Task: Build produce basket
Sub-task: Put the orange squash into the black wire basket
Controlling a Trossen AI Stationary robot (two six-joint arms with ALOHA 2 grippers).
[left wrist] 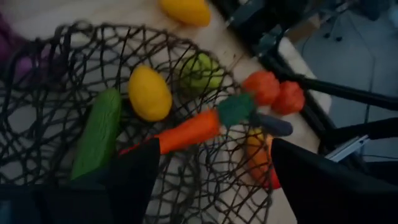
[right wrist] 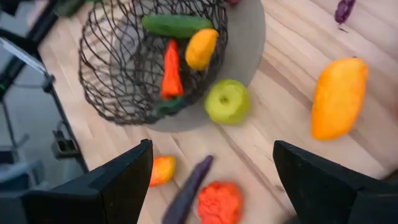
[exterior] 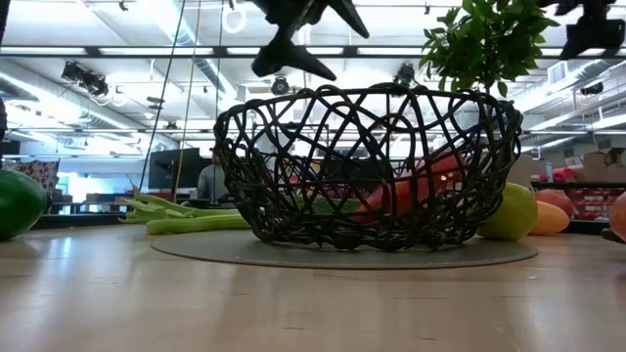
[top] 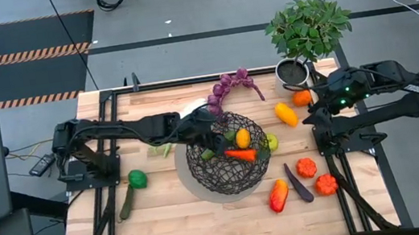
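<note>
The basket [top: 227,157] is a round bowl of dark woven wire on a pale round base [top: 187,177], standing mid-table. Inside it lie a carrot [top: 240,155], a lemon [top: 242,138] and a cucumber [left wrist: 98,133].

The left gripper [top: 213,135] hangs over the basket's rim, just above the cucumber and near the lemon; its fingers [left wrist: 134,177] are spread apart and hold nothing. The right gripper [top: 316,111] hovers well apart from the basket, fingers [right wrist: 121,180] spread wide, empty. Below and beside it lie a yellow-orange pepper [top: 285,113], a green apple-like fruit [top: 271,141] touching the base, an aubergine [top: 298,183] and red peppers [top: 306,167].

Behind the left gripper lie a string of purple onions and a leek [exterior: 186,217]; a green pepper [top: 136,178] rests near that arm's mount.

The table [top: 166,220] is pale wood planking. A potted plant [top: 308,31] stands at its far edge. The room beyond shows ceiling lights and shelving.
</note>
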